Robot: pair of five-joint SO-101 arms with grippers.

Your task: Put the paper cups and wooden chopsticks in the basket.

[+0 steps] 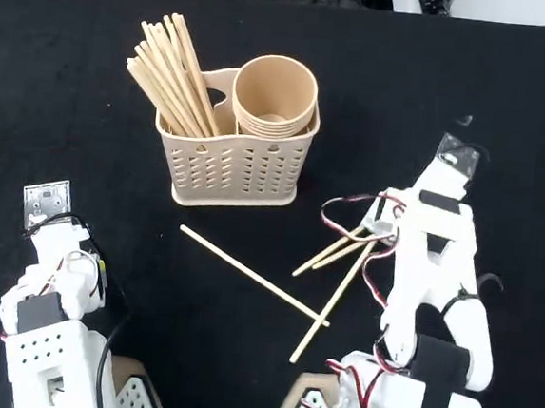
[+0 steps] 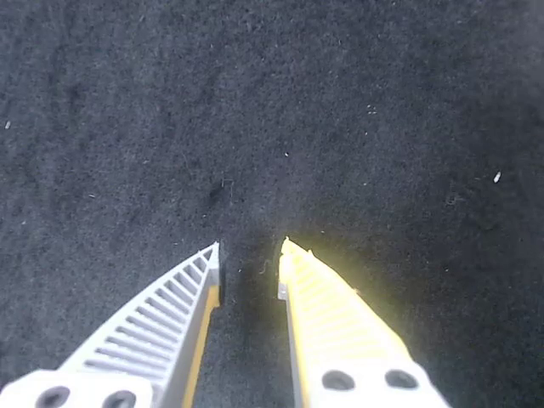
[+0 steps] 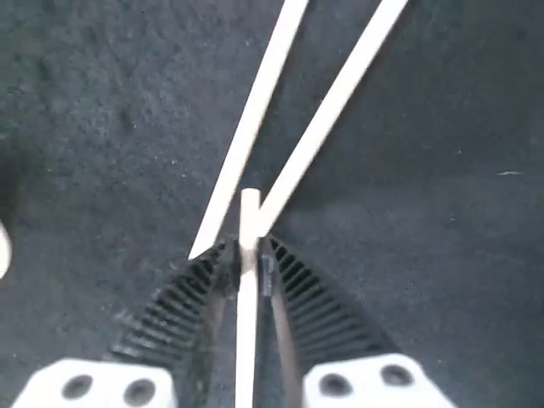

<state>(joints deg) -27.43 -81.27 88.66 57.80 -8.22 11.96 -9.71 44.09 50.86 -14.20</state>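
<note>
A beige basket [image 1: 233, 167] is seen in the upper centre of the high view, standing on the black bench [image 1: 474, 78]. A stack of paper cups [image 1: 274, 94] is held in its right compartment, and a bundle of chopsticks [image 1: 174, 76] is propped in its left one, leaning toward the upper left. A single long chopstick [image 1: 252, 273] is laid diagonally on the bench below the basket.

Right of centre, the right gripper [image 1: 377, 230] is lowered to the bench. In its wrist view its fingers [image 3: 293, 285] are pressed onto a pinched chopstick [image 3: 248, 223] near its end, and two more chopsticks [image 3: 327, 119] are spread out beyond the tips.

At the lower left, the left gripper [image 2: 249, 255] is held over bare bench, its fingers [image 2: 323, 306] slightly parted with nothing between them.
</note>
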